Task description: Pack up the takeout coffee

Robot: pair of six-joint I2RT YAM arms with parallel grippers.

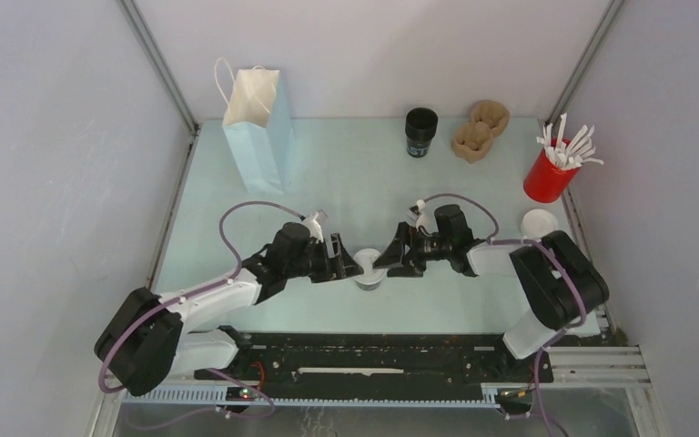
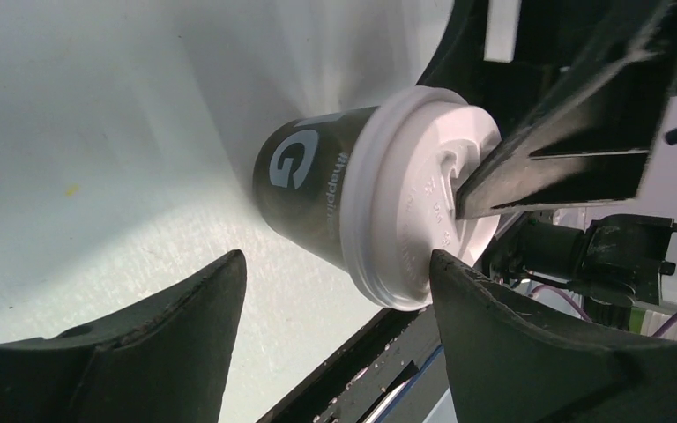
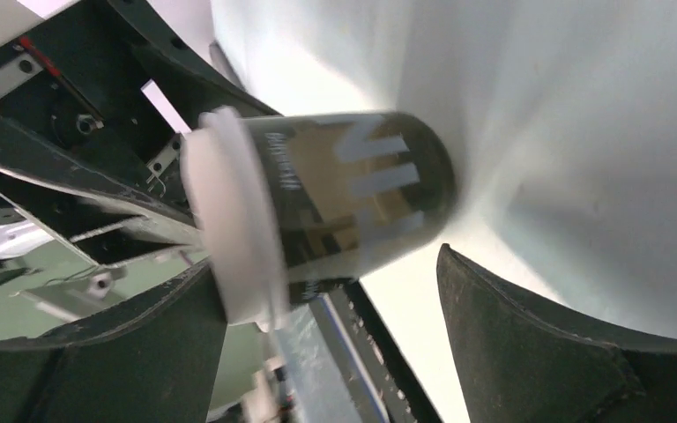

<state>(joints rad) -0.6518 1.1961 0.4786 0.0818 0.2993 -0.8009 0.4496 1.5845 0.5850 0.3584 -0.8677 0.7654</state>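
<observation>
The takeout coffee [image 1: 369, 270], a black cup with a white domed lid, stands near the table's front edge between my two grippers. My left gripper [image 1: 350, 264] is open beside its left side. In the left wrist view the cup [image 2: 317, 194] lies just beyond the left gripper [image 2: 337, 257], and one fingertip [image 2: 445, 269] touches the lid rim. My right gripper [image 1: 390, 264] is open at the cup's right side, with one finger [image 2: 546, 167] lying on the lid top. In the right wrist view the cup [image 3: 353, 203] sits just past the open right gripper [image 3: 331, 264].
A light blue paper bag [image 1: 257, 127] stands at the back left. A lidless black cup [image 1: 420, 132] and brown pulp cup carriers [image 1: 480, 130] are at the back. A red cup of white sticks [image 1: 551, 168] and a loose white lid [image 1: 540, 221] are at the right.
</observation>
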